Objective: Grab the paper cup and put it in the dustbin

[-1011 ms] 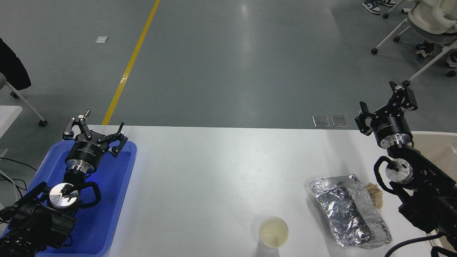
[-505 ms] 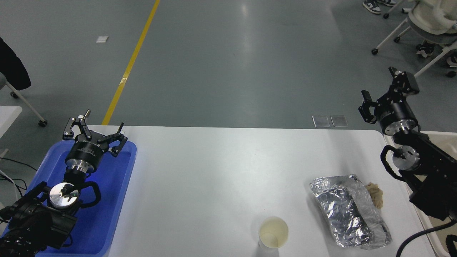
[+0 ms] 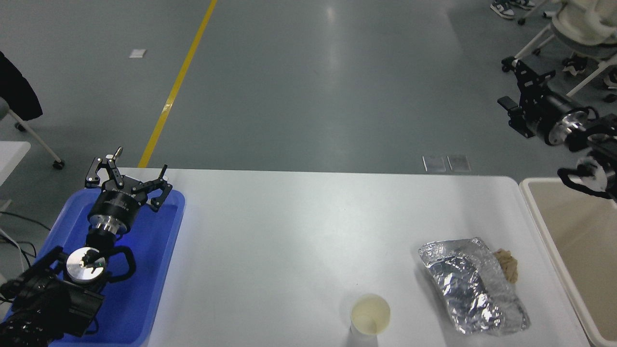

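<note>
White paper cup (image 3: pixel 369 315) stands upright on our tabletop (image 3: pixel 299 231), left of the foil packet (image 3: pixel 475 286). Our right claw (image 3: pixel 515 86) gapes empty, high beyond the dustbin (image 3: pixel 544 226); left claw (image 3: pixel 127 169) spread over the blue tray (image 3: pixel 159 270).

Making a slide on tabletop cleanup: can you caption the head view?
Paper cup stands upright near the foil packet; open right gripper is raised beyond the dustbin, left gripper over the blue tray.
</note>
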Controlling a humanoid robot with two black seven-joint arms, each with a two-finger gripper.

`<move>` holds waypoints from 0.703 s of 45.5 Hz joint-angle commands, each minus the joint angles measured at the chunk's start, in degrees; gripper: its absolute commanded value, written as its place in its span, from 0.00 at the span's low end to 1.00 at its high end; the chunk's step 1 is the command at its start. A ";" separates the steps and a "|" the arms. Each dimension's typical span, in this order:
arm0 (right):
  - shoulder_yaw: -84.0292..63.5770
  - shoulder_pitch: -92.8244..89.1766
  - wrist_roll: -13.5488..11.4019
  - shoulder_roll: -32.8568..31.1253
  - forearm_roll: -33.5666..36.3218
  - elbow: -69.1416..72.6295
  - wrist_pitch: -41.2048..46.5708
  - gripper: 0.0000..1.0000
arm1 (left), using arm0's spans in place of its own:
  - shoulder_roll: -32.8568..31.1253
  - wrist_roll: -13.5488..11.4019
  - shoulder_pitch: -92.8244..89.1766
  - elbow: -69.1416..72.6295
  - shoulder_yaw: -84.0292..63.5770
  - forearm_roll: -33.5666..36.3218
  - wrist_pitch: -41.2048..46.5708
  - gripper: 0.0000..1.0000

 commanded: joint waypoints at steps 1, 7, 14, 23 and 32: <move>-25.83 15.53 -10.47 -1.12 2.59 4.43 0.81 1.00 | 0.01 0.01 0.01 -0.04 -0.01 0.02 0.00 1.00; -34.18 22.21 -18.39 -0.33 2.15 8.12 3.79 1.00 | 0.01 0.01 0.01 -0.04 -0.01 0.02 0.00 1.00; -42.35 28.45 -22.26 2.04 1.98 11.55 6.60 1.00 | 0.01 0.01 0.01 0.05 -0.01 0.02 0.00 1.00; -49.92 37.42 -22.18 5.21 1.89 18.40 11.79 1.00 | 0.01 0.01 0.01 -0.04 -0.01 0.02 0.00 1.00; -52.03 45.15 -21.91 8.46 1.28 24.38 19.87 1.00 | 0.01 0.01 0.01 -0.04 -0.01 0.02 0.00 1.00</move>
